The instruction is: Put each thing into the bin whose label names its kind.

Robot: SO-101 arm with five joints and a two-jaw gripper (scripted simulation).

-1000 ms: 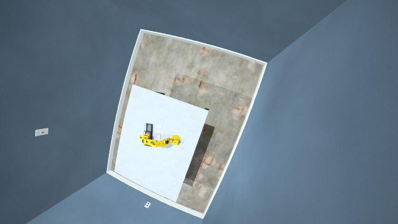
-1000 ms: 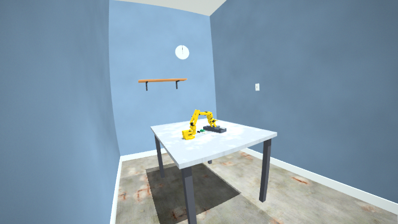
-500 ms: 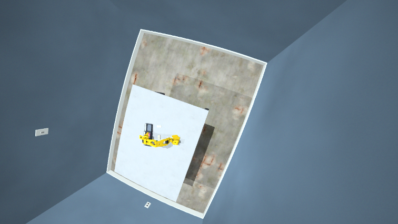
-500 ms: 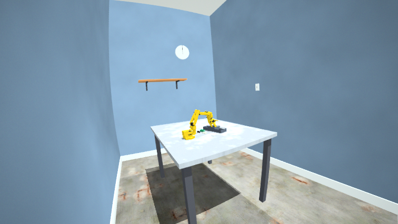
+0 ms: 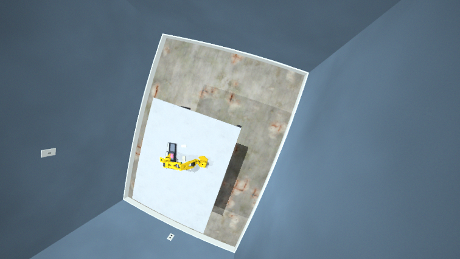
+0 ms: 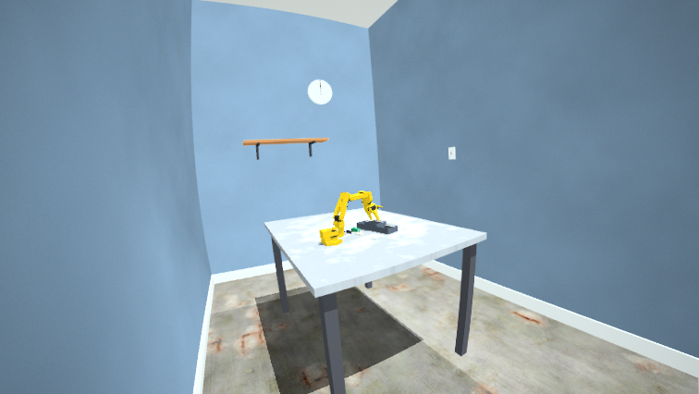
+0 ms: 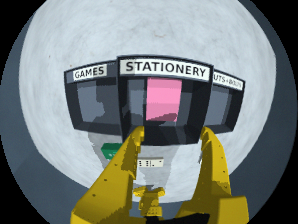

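Three dark bins (image 7: 91, 106) (image 5: 171, 147) (image 6: 377, 227) stand in a row on the white table (image 5: 180, 199) (image 6: 391, 254). In the wrist view their labels read GAMES, STATIONERY and a third that is cut off. A pink block (image 7: 164, 99) (image 5: 171, 156) lies inside the middle STATIONERY bin. My gripper (image 7: 173, 135) (image 5: 169, 157) (image 6: 375, 211) hangs above the front of that bin. Its fingers stand apart with nothing between them; the pink block is beyond the fingertips.
A small green thing (image 7: 109, 152) (image 6: 352, 228) and a small white thing (image 7: 149, 161) (image 6: 359, 232) lie on the table between the bins and the arm's base (image 6: 330, 236). Another white thing (image 5: 184, 146) lies beside the bins.
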